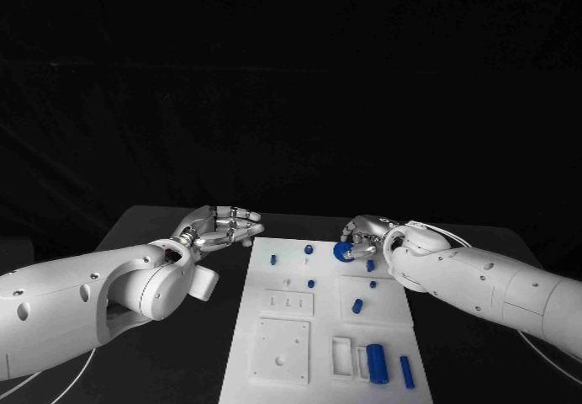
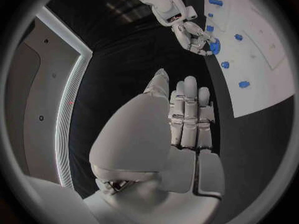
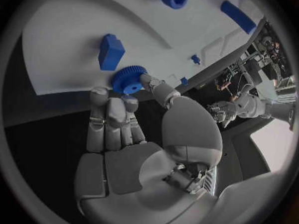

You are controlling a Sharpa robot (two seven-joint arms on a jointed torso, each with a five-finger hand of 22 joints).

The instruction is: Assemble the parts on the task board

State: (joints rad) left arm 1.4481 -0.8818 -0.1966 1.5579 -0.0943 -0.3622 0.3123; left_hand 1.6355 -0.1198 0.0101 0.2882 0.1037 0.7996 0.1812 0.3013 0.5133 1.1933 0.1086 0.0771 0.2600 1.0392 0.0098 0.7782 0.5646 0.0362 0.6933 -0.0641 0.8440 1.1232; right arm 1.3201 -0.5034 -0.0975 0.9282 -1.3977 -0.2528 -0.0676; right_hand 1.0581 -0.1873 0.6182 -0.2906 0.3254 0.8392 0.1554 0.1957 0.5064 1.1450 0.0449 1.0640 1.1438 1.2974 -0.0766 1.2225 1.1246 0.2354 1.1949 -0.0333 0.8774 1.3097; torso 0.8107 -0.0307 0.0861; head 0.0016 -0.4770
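Note:
The white task board lies in the middle of the black table. My right hand is over the board's far right corner and pinches a blue toothed gear between thumb and fingers. In the right wrist view the gear sits at the fingertips just over the board's edge, beside a blue block. I cannot tell whether the gear touches the board. My left hand hovers off the board's far left corner, fingers straight and holding nothing.
Small blue pieces stand on the board. A blue cylinder and a slim blue bar lie at its near right, next to white rectangular recesses. Black table surrounds the board.

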